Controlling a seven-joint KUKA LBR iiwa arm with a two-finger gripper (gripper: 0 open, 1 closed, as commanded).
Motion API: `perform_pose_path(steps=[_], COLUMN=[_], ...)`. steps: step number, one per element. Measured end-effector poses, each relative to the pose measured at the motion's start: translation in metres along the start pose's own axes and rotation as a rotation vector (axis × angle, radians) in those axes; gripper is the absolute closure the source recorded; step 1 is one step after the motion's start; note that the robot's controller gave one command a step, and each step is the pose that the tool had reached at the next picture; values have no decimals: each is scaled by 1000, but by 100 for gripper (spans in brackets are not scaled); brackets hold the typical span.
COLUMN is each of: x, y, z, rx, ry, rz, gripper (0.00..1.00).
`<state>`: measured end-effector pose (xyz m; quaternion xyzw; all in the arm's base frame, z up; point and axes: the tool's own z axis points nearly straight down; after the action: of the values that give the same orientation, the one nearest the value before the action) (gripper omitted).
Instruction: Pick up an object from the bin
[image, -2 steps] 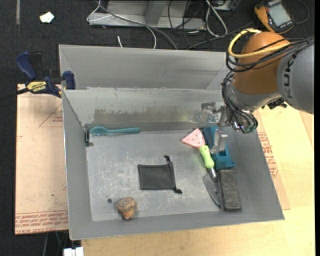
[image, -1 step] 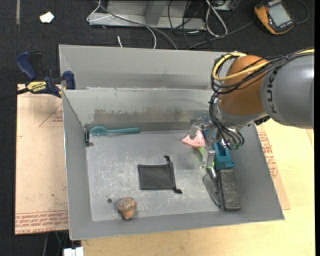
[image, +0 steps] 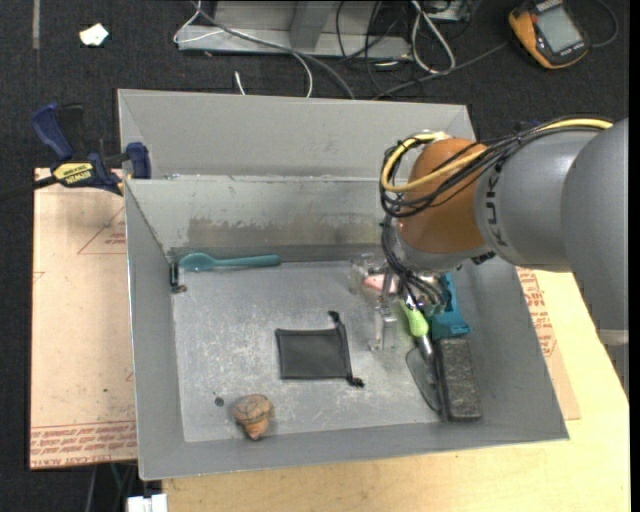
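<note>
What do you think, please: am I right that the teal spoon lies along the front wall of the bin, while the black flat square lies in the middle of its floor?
Not quite. The teal spoon lies along the back wall of the bin, towards its left, not the front wall, as the camera view shows. The black flat square does lie in the middle of the floor.

The bin (image: 155, 320) is dull grey metal, its floor scuffed and speckled. The far-left spoon (image: 230, 262) looks smooth teal plastic; the middle black square (image: 313, 354) matt; the right-hand grey block (image: 462, 378) rough and felt-like.
</note>
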<state>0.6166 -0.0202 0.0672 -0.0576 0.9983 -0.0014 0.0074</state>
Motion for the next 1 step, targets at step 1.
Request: perform_pose_path(steps=[1], x=[-4], y=[23], z=[-2], rx=[1], ry=[2], rz=[-13], gripper=[0])
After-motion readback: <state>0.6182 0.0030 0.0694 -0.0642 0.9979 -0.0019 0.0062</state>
